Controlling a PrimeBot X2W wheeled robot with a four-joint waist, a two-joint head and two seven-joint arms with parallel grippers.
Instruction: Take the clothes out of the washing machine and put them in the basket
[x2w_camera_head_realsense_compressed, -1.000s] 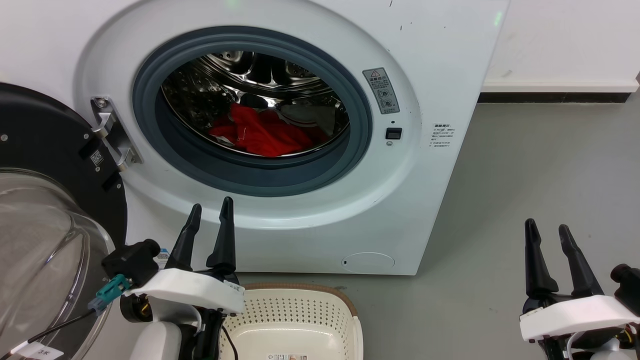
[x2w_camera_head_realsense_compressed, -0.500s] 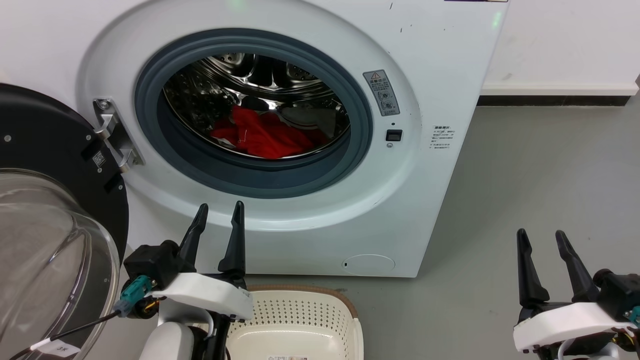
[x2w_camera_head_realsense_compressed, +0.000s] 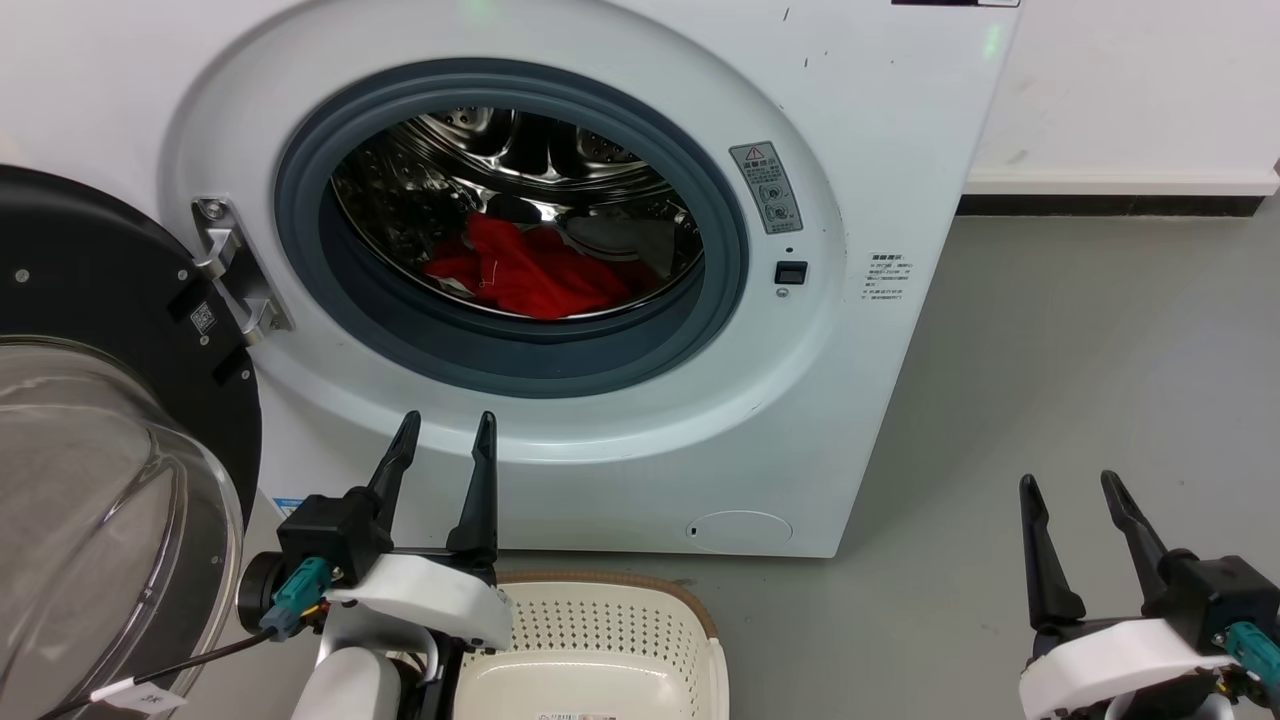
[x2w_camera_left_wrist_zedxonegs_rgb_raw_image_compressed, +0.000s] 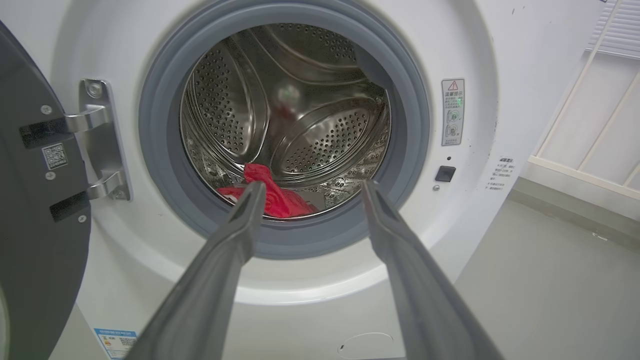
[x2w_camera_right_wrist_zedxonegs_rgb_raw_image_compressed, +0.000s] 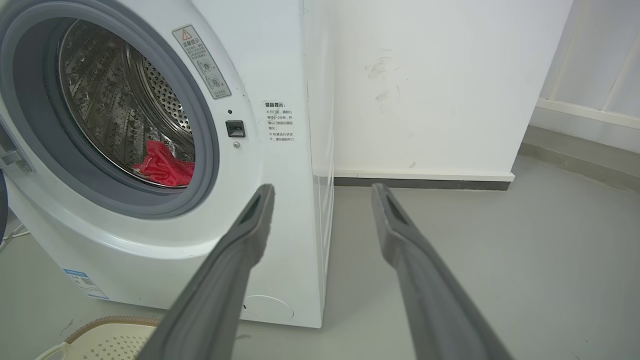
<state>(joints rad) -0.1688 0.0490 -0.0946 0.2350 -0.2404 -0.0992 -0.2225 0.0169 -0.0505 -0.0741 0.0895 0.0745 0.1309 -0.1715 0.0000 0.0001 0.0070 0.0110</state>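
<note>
The white washing machine (x2w_camera_head_realsense_compressed: 880, 120) stands with its door swung open at the left. Red clothes (x2w_camera_head_realsense_compressed: 530, 278) lie low in the steel drum, also seen as red clothes (x2w_camera_left_wrist_zedxonegs_rgb_raw_image_compressed: 272, 196) and red clothes (x2w_camera_right_wrist_zedxonegs_rgb_raw_image_compressed: 165, 169). The cream basket (x2w_camera_head_realsense_compressed: 690, 610) sits on the floor below the porthole; its rim (x2w_camera_right_wrist_zedxonegs_rgb_raw_image_compressed: 107, 324) shows in the right wrist view. My left gripper (x2w_camera_head_realsense_compressed: 448, 430) is open, in front of the machine's lower panel, its fingers pointing at the porthole (x2w_camera_left_wrist_zedxonegs_rgb_raw_image_compressed: 280, 135). My right gripper (x2w_camera_head_realsense_compressed: 1068, 487) is open and empty over the floor to the machine's right.
The black-framed glass door (x2w_camera_head_realsense_compressed: 90, 480) hangs open at the left on a metal hinge (x2w_camera_head_realsense_compressed: 235, 270). Grey floor (x2w_camera_head_realsense_compressed: 1080, 380) stretches to the right of the machine, ending at a white wall with a dark baseboard (x2w_camera_head_realsense_compressed: 1110, 205).
The left gripper has shifted right and slightly lower in the head view. The right gripper has sunk and moved a little left. The camera has drifted slightly. The clothes lie as before.
</note>
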